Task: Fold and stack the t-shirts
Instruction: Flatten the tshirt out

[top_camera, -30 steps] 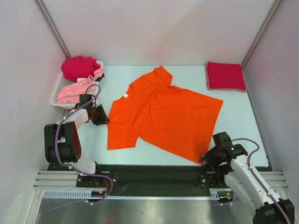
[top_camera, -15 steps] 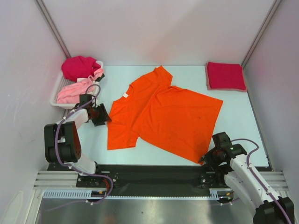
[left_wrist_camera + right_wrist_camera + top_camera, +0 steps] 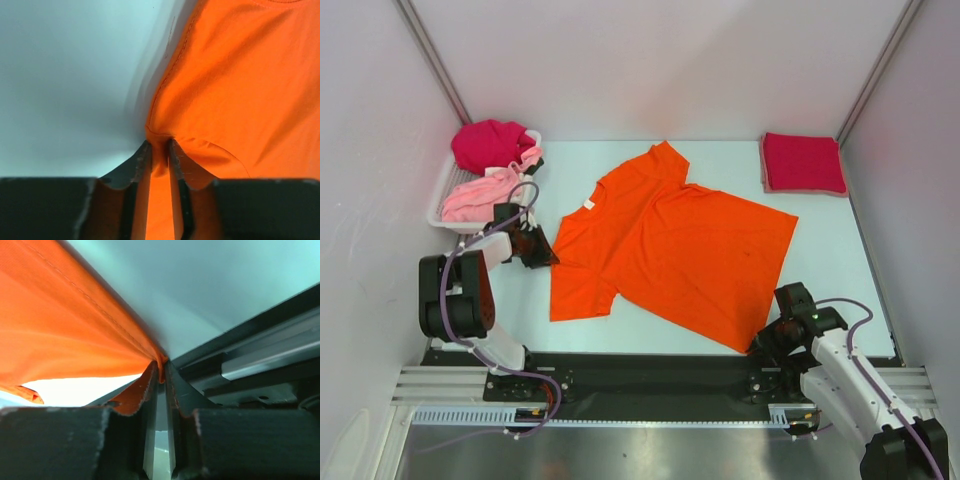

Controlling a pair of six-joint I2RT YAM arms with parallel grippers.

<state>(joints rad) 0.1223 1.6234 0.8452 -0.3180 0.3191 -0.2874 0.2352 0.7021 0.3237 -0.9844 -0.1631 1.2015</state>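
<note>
- Top view: over the last second the left fingers (image 3: 542, 252) are closing on the orange t-shirt (image 3: 670, 250), at its sleeve edge facing the white tray (image 3: 438, 215).
- Top view: the right fingers (image 3: 763, 340) are narrowing too, at the hem corner lying farthest from the tray. The shirt itself is not shifting between pictures.
- Top view: the orange shirt is lying spread flat and skewed on the tabletop (image 3: 820, 250), just beside the tray, with mild wrinkles and a white neck label showing.
- Top view: a magenta t-shirt (image 3: 490, 145) and a pale pink t-shirt (image 3: 475, 195) are sitting bunched in the tray. A crimson t-shirt (image 3: 803, 162) is lying folded, well apart from the tray.
- Left wrist: the left fingers (image 3: 141, 165) are pinching a small ridge of orange cloth (image 3: 235, 90) right at the seamed edge. The fabric is puckering up between them and bare tabletop (image 3: 65, 85) is showing on the tray side.
- Right wrist: the right fingers (image 3: 150, 390) are almost touching, pinching the stitched hem corner (image 3: 60, 325) at their very tips. A black rail (image 3: 260, 360) is sitting just behind.
- Judgement: both grips are looking set, so the first fold of this shirt is looking ready to start. Nothing is folded on it yet.
- Risk: the right bite is looking shallow, only hem edge, so it may be slipping once the cloth lifts.
</note>
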